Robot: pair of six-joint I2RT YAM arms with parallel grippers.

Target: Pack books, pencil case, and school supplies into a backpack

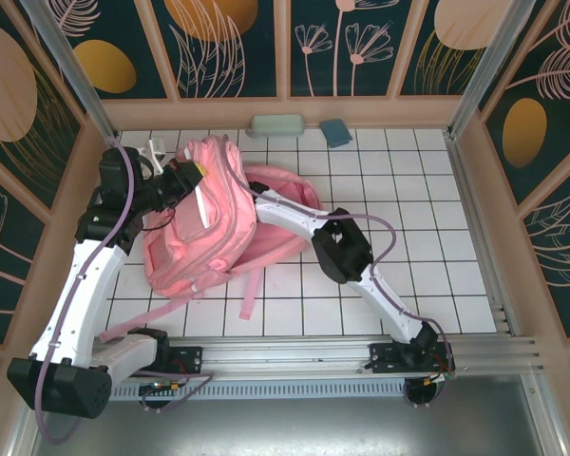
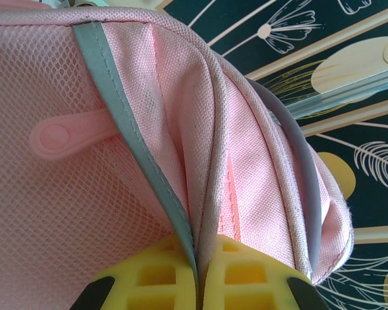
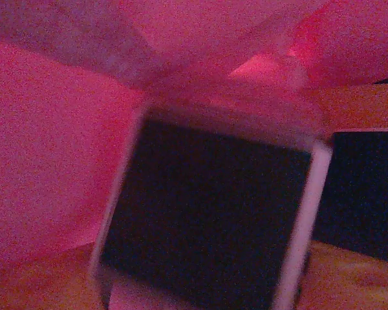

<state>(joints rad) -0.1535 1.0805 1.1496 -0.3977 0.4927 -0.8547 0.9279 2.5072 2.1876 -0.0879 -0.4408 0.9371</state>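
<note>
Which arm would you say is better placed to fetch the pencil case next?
Probably right. The left gripper is shut on the backpack rim, holding it; the right arm is nearer the pencil case.

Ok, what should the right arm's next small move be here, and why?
Probably draw the right arm straight back out of the backpack. Its wrist view shows a dark book already inside the pink interior, while the left gripper is shut on the backpack's edge. The pencil case and small teal pad lie by the far wall, unpacked.
</note>
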